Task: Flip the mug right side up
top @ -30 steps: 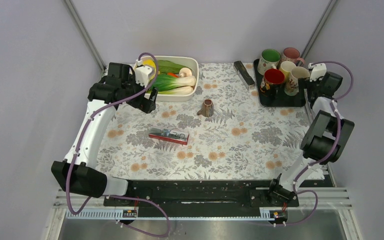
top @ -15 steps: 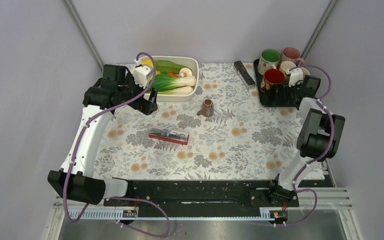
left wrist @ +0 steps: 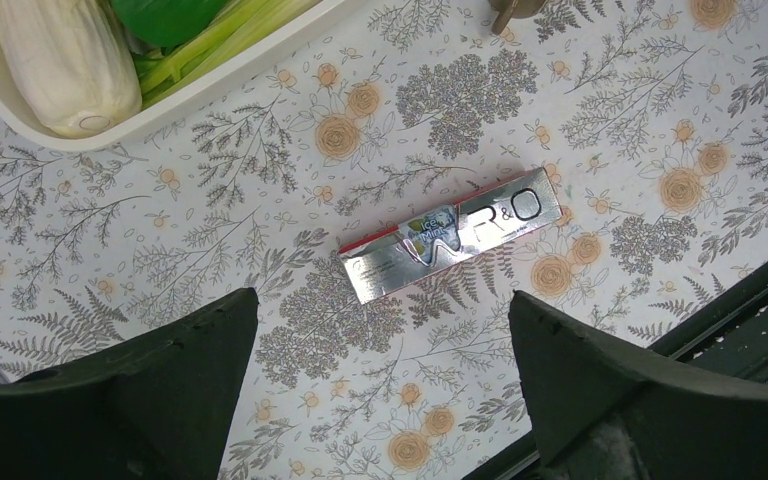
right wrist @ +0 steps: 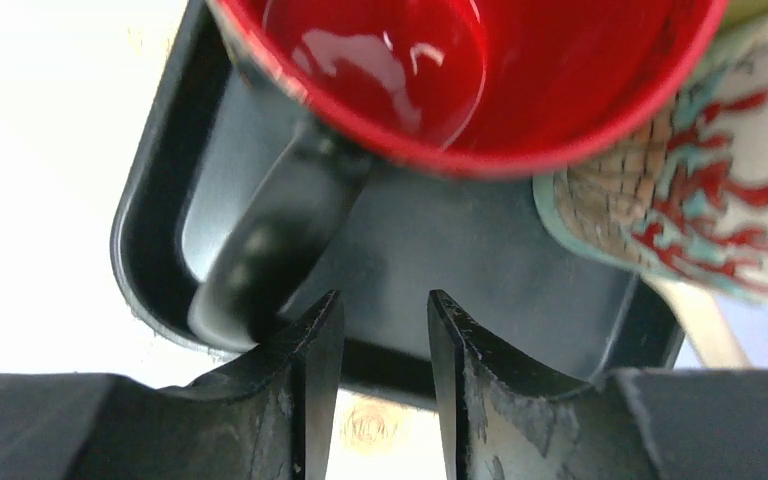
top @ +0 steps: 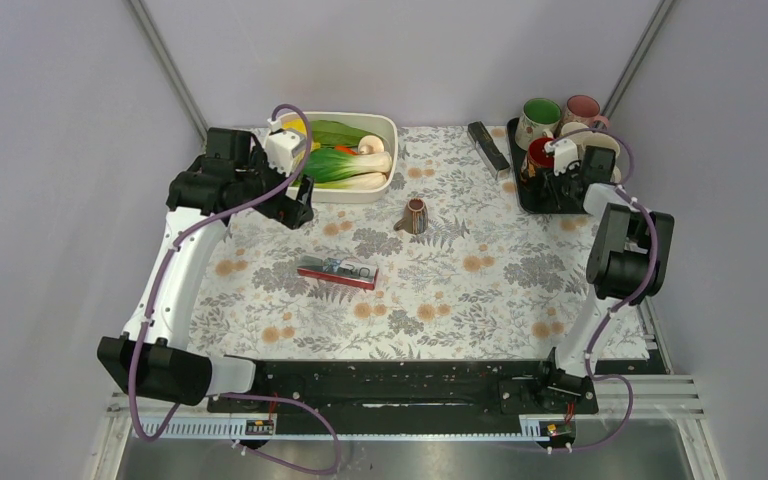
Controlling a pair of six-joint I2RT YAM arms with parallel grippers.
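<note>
I am looking down on a table (top: 460, 300) covered with a white cloth printed with grey leaves and orange flowers, and it is filling the middle of the frame. A white rectangular ceramic dish (top: 355, 195) is sitting on it at upper centre-left. A small brown ceramic mug (top: 415, 215) is resting near the centre, just right of the dish. A flat silver-and-red cardboard box (top: 337, 271) is lying below and left of the mug. A black rectangular bar (top: 487, 146) is lying toward the upper right, just beside a black plastic tray (top: 560, 202) that is occupying the upper right corner of the cloth.
</note>
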